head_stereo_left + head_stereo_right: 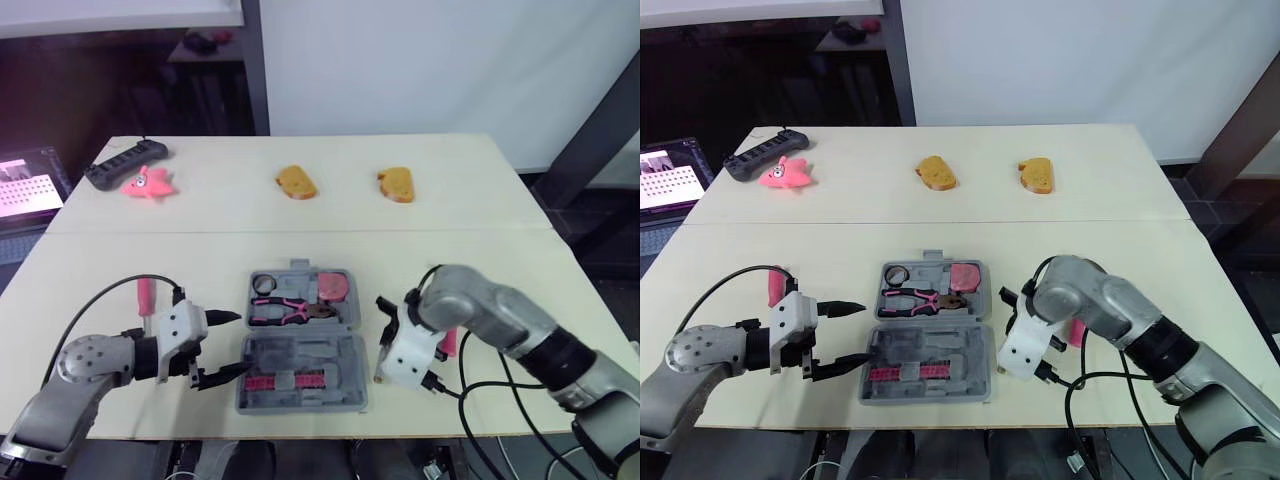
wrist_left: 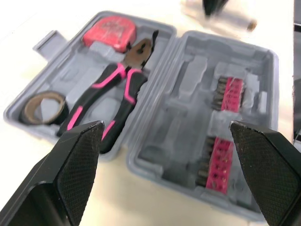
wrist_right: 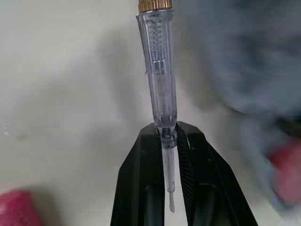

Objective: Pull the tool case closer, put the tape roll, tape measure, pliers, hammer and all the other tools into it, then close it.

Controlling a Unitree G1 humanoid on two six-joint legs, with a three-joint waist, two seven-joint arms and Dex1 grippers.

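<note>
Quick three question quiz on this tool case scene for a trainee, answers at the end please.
1. True or false: the case is shut.
2. Multiple choice: the left gripper is A) open, B) shut with nothing in it, C) shut on the case.
3. Short answer: what does the right gripper hold?

Key: 1 false, it lies open. 2 A. 3 a clear screwdriver.
</note>
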